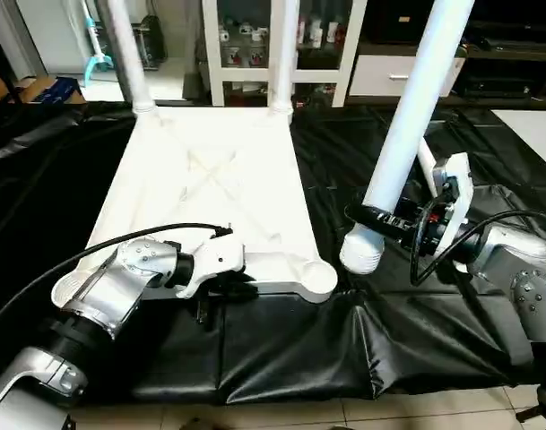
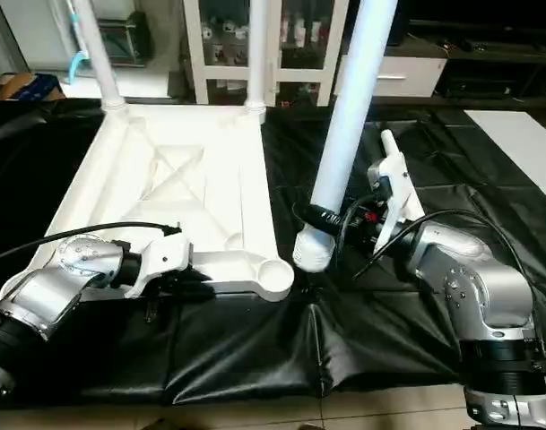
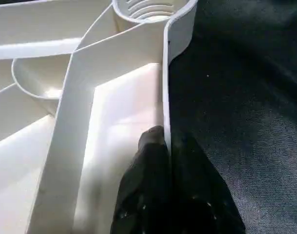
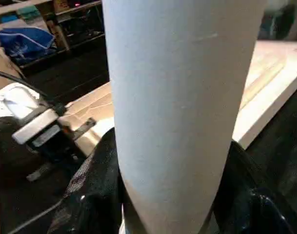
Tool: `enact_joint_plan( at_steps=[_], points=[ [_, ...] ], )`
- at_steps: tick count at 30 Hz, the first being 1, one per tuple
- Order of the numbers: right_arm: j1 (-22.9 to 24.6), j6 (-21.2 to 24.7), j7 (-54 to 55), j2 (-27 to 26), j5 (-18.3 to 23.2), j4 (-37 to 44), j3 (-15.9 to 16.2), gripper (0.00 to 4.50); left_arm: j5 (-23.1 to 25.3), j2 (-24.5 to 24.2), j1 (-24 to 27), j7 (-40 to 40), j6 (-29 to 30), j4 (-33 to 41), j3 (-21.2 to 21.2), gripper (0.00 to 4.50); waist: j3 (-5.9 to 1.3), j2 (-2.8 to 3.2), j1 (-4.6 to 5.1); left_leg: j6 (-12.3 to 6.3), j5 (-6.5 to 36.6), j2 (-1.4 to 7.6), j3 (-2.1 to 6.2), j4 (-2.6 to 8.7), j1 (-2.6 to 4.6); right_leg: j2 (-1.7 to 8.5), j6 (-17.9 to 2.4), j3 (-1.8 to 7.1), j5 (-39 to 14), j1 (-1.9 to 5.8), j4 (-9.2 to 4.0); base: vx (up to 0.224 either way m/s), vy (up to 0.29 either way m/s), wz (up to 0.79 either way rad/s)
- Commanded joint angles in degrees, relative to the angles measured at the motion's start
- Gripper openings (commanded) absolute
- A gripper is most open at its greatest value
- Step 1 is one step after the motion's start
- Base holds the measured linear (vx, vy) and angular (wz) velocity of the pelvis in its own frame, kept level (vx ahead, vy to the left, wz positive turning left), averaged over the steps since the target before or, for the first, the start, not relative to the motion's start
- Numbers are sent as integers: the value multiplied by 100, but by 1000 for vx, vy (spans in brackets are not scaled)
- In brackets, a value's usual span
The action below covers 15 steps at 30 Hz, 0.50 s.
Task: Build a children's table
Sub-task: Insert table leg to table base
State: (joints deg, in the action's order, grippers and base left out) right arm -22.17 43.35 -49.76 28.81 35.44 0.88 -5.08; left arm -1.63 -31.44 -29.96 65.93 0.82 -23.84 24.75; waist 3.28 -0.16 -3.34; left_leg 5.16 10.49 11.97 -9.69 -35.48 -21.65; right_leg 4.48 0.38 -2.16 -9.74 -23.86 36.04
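Note:
The white table top (image 1: 210, 179) lies upside down on the black mat, X ribs facing up. Two white legs (image 1: 129, 54) (image 1: 284, 54) stand in its far corner sockets. My left gripper (image 1: 223, 288) is shut on the top's near rim (image 3: 165, 97), one black finger (image 3: 148, 185) on each side of the wall, a short way from the open near-right socket (image 1: 319, 278). My right gripper (image 1: 371, 218) is shut on a third leg (image 1: 407, 134). That leg leans up and to the right, and its thick end hangs just right of that socket.
The black mat (image 1: 299, 349) covers the work table, bunched into a fold near the front. A white glass-door cabinet (image 1: 255, 45) stands behind the table top. A white flat board (image 1: 533, 125) lies at the far right. A cardboard box (image 1: 44, 88) sits at the far left.

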Motion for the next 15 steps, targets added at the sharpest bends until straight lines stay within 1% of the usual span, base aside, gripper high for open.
enact_joint_plan(
  at_steps=[1, 3, 4, 5, 6, 9, 11, 12, 13, 14, 15],
  points=[
    [-51, 398, 164, 36, 159, -11, -65, 187, 117, -38, 82, 7, -6, 70, 41, 6, -380, 31, 11, 147, 1681, 56, 2, 507, 100, 232, -1073, 163, -1812, 245, -489, 0, 0, 0],
    [-157, 686, 402, -182, 430, -245, -315, 187, 102, -80, 222, -4, 112, 255, 36, 6, -393, 35, 11, 155, 1627, 55, -7, 497, 101, 241, -1116, 168, -1691, 243, -476, 0, 0, 0],
    [-239, 850, 527, -306, 598, -380, -464, 187, 98, -115, 311, -10, 212, 387, 35, 6, -388, 39, 22, 152, 1619, 51, -7, 500, 94, 247, -1155, 166, -1699, 243, -474, 0, 0, 0],
    [-321, 970, 613, -409, 735, -505, -577, 187, 85, -164, 419, -3, 320, 554, 35, 6, -398, 36, 44, 170, 1554, 52, 2, 495, 83, 251, -1186, 161, -1618, 253, -447, 0, 0, 0],
    [-397, 1039, 666, -477, 808, -606, -636, 187, 74, -224, 534, 6, 441, 741, 36, 6, -391, 27, 48, 161, 1527, 51, 0, 503, 75, 241, -1181, 156, -1611, 253, -456, 0, 0, 0],
    [-497, 1021, 681, -537, 796, -706, -622, 187, 135, -351, 742, -24, 677, 1059, 46, 6, -385, 40, 56, 150, 1411, 57, -28, 497, 101, 221, -1214, 166, -1376, 236, -445, 0, 0, 0],
    [-655, 1158, 754, -652, 915, -792, -713, 187, 340, -528, 1001, -190, 1034, 1451, 38, 6, -369, -40, 84, 90, 1258, 49, -38, 515, 67, 219, -1231, 162, -1248, 269, -424, 0, 0, 0],
    [-705, 1207, 783, -681, 955, -819, -746, 187, 395, -574, 1079, -264, 1171, 1578, 17, 6, -368, -27, 87, 75, 1237, 47, -30, 515, 69, 225, -1222, 162, -1290, 276, -419, 0, 0, 0],
    [-735, 1245, 808, -702, 971, -837, -756, 187, 440, -615, 1156, -321, 1297, 1711, -2, 6, -357, -18, 90, 63, 1236, 46, -41, 515, 88, 229, -1186, 169, -1425, 265, -446, 0, 0, 0],
    [-769, 1299, 844, -725, 992, -858, -765, 187, 498, -667, 1261, -396, 1472, 1895, -29, 6, -359, -40, 89, 53, 1177, 47, -41, 519, 84, 234, -1153, 171, -1481, 277, -444, 0, 0, 0],
    [-770, 1301, 844, -725, 992, -859, -765, 187, 500, -668, 1263, -398, 1477, 1900, -30, 6, -354, -53, 98, 45, 1154, 44, -49, 522, 83, 227, -1136, 174, -1502, 272, -459, 0, 0, 0]
  ],
)
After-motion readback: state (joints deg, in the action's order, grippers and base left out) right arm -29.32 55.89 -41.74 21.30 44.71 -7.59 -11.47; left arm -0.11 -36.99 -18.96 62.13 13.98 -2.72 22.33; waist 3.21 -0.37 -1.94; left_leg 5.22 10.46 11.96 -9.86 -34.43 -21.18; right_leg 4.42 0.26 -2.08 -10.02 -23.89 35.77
